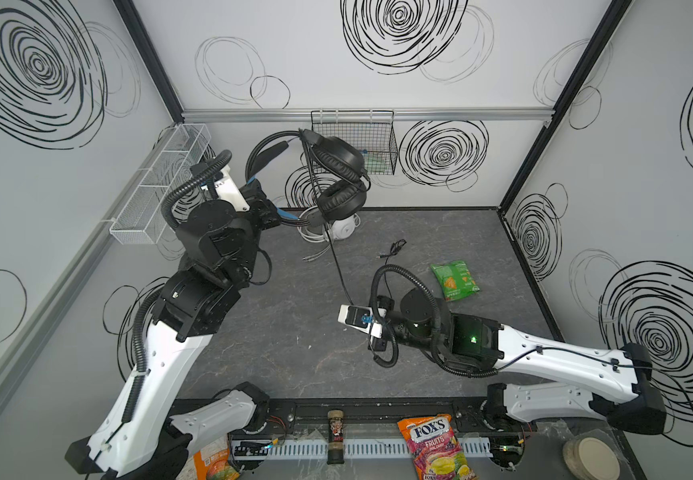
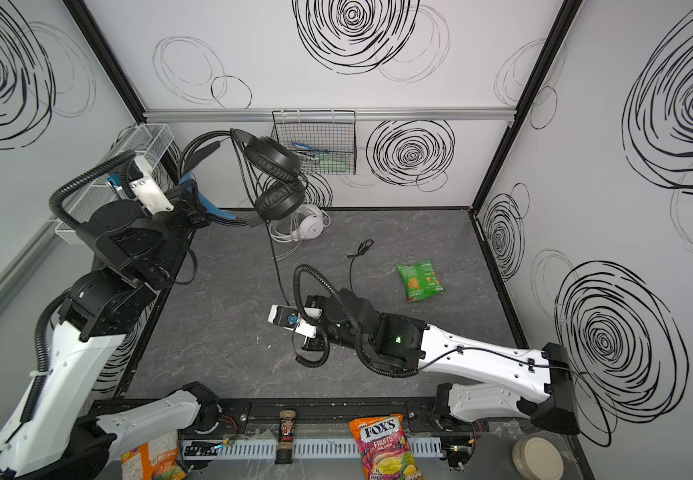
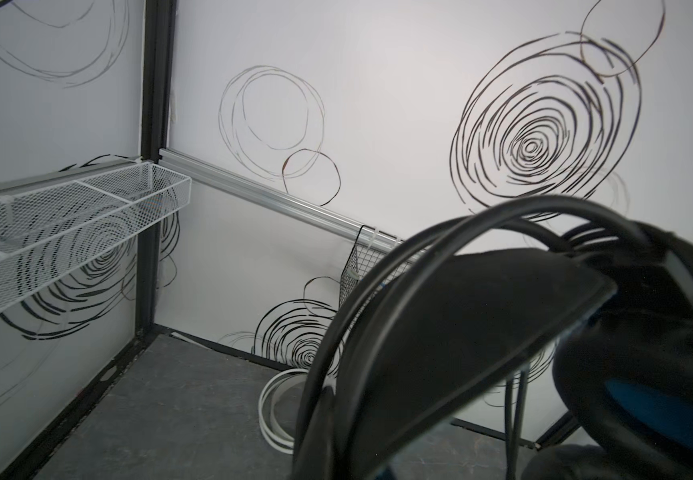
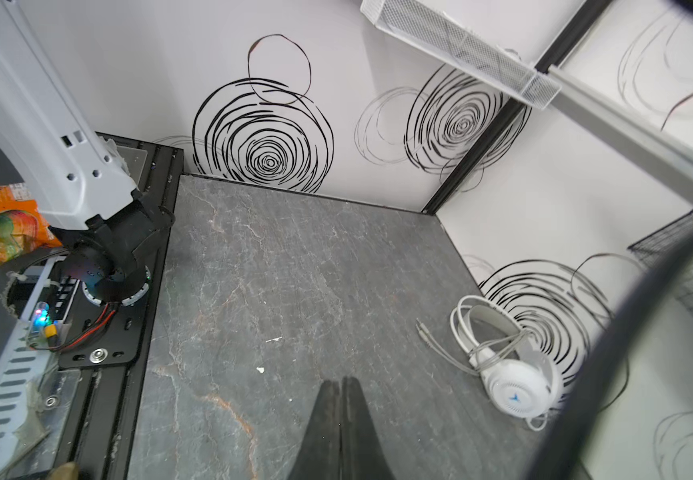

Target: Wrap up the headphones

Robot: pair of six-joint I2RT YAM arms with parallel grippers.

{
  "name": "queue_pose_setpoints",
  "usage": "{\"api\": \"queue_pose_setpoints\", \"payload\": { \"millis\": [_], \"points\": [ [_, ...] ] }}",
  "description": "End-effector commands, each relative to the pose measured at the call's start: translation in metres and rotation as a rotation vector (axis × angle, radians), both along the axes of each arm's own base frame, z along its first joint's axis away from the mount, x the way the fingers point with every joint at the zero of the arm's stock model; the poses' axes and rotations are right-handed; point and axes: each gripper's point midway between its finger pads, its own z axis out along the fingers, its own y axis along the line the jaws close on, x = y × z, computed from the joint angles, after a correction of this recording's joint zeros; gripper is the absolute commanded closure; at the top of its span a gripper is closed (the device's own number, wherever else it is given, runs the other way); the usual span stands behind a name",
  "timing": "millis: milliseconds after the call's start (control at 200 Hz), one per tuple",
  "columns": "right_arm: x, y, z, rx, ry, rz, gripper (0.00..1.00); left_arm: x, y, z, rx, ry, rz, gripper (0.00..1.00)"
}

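Note:
The black headphones [image 1: 338, 166] [image 2: 274, 166] hang in the air near the back wall. My left gripper [image 1: 280, 218] [image 2: 207, 218] is shut on their blue-lined headband [image 3: 461, 324], which hides the fingers in the left wrist view. Their black cable [image 1: 338, 266] [image 2: 276, 270] drops to my right arm's wrist [image 1: 361, 322] and passes over it; its plug end [image 1: 394, 248] lies on the floor. My right gripper [image 4: 341, 380] is shut, well above the floor, with nothing showing between its fingertips. The white headphones [image 1: 342, 228] [image 2: 309, 226] [image 4: 515, 390] lie by the back wall, white cable looped around them.
A green snack bag [image 1: 455, 280] lies on the floor right of centre. A black wire basket [image 1: 372, 141] hangs on the back wall and a white mesh basket [image 1: 157, 187] on the left wall. A candy bag [image 1: 432, 444] and a small bottle [image 1: 335, 436] sit past the front rail.

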Motion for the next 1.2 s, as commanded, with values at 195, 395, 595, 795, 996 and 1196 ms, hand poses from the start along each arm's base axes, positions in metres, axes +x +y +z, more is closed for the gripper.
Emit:
{"api": "queue_pose_setpoints", "payload": {
  "millis": [195,395,595,795,996,1196],
  "points": [
    [0.004,0.011,0.056,-0.034,-0.256,-0.026,1.00,0.010,0.020,-0.053,0.227,0.104,0.147,1.00],
    [0.028,0.007,0.081,-0.078,-0.421,-0.110,1.00,0.011,0.005,-0.079,0.317,0.176,0.068,1.00],
    [0.071,-0.010,0.107,-0.035,-0.462,-0.211,0.98,0.008,-0.028,-0.098,0.384,0.224,-0.097,1.00],
    [0.090,-0.014,0.123,-0.036,-0.529,-0.232,0.96,-0.003,-0.061,-0.113,0.462,0.257,-0.245,1.00],
    [0.112,-0.026,0.133,-0.012,-0.533,-0.283,0.91,-0.018,-0.087,-0.127,0.463,0.267,-0.419,1.00],
    [0.136,-0.055,0.149,0.059,-0.476,-0.352,0.88,-0.037,-0.104,-0.132,0.418,0.251,-0.560,1.00]
  ]
}}
